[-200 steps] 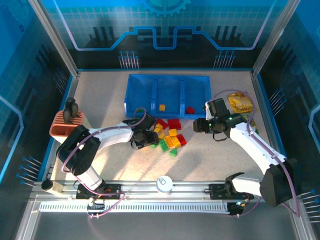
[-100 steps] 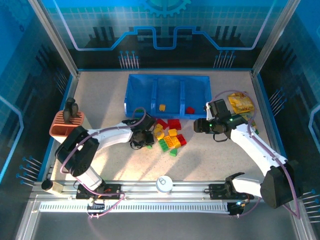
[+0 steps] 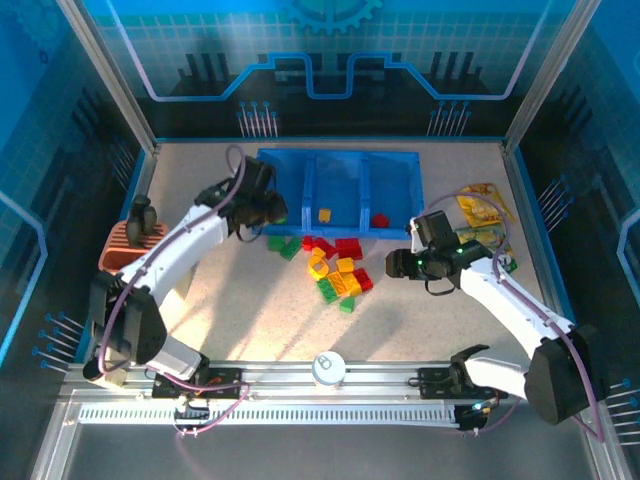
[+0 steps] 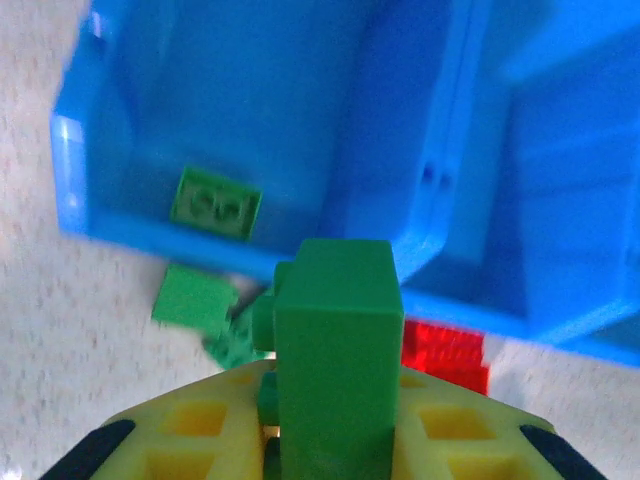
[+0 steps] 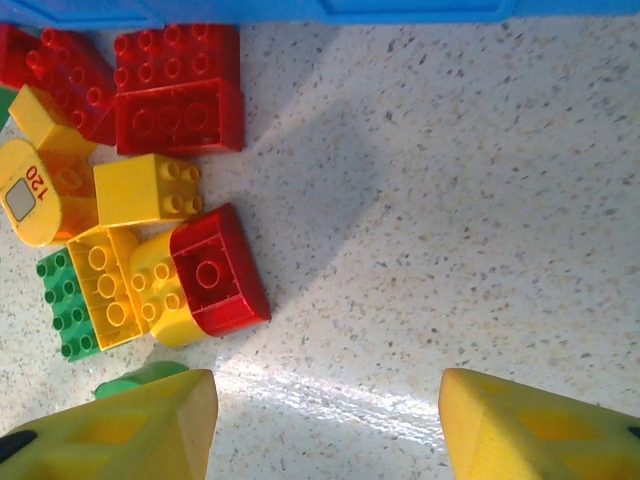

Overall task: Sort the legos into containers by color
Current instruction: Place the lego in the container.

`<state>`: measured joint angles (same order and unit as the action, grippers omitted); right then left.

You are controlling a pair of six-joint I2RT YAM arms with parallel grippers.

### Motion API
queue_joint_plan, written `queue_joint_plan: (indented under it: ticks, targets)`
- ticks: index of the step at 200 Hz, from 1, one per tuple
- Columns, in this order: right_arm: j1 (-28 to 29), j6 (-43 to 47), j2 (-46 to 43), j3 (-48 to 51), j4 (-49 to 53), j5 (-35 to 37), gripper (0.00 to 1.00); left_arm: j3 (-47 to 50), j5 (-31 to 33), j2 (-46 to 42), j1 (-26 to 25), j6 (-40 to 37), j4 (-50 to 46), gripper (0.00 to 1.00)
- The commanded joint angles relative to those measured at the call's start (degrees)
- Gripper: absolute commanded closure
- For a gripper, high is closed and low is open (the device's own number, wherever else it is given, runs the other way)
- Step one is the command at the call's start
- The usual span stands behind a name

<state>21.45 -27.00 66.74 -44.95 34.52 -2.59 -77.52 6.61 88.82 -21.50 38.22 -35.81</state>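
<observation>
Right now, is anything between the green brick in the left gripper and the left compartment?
Only the tray's low near wall, just ahead of the green brick held in the left gripper, which seems to ride above it. The left compartment holds one loose green brick by that wall, otherwise bare.

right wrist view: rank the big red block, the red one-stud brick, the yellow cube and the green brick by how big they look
1. big red block
2. red one-stud brick
3. yellow cube
4. green brick
</observation>
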Motion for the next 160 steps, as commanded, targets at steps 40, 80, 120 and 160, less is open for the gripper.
queue_joint_plan:
  ticks: [40,80,120,160]
  targets:
    - [3.4,-1.7,-4.2,2.0,1.2,-0.4,0.39,-17.2,-1.9,19.0,2.7,-8.1,-5.9,0.72]
    - [4.8,-1.7,-5.6,2.6,2.5,0.0,0.39,-23.4,-2.0,25.6,3.2,-9.9,-6.8,0.69]
    - [5.7,-2.0,-6.0,2.1,3.3,0.3,0.39,-26.3,-2.2,27.6,3.3,-10.2,-8.2,0.59]
    - [6.4,-2.1,-5.9,1.1,3.4,0.6,0.38,-24.3,-3.6,22.5,3.2,-9.2,-7.0,0.53]
